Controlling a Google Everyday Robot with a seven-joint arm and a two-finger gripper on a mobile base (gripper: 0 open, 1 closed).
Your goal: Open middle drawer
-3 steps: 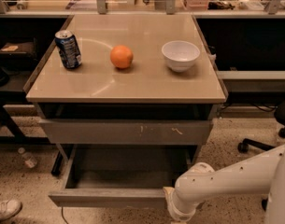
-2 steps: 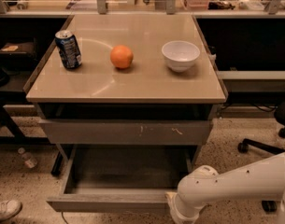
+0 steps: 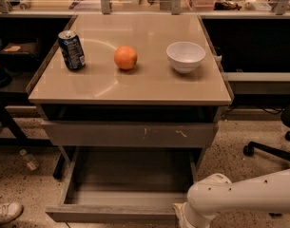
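The middle drawer (image 3: 111, 213) is pulled far out toward me below the table, and its bare grey tray (image 3: 130, 177) shows inside. Its plain front runs along the bottom of the camera view. Above it is the taller front with white scratch marks (image 3: 130, 134), which is shut. My white arm (image 3: 239, 198) comes in from the lower right. My gripper (image 3: 180, 216) is at the right end of the open drawer's front, at the bottom edge of the view, mostly hidden by the wrist.
On the tan tabletop (image 3: 135, 87) stand a blue soda can (image 3: 72, 50), an orange (image 3: 125, 57) and a white bowl (image 3: 185, 56). A shoe (image 3: 4, 213) and a plastic bottle (image 3: 28, 159) lie on the floor at left. A chair base (image 3: 268, 148) is at right.
The middle drawer has slid further out toward me, its front now lower in the view. My arm has drawn back with it toward the bottom edge.
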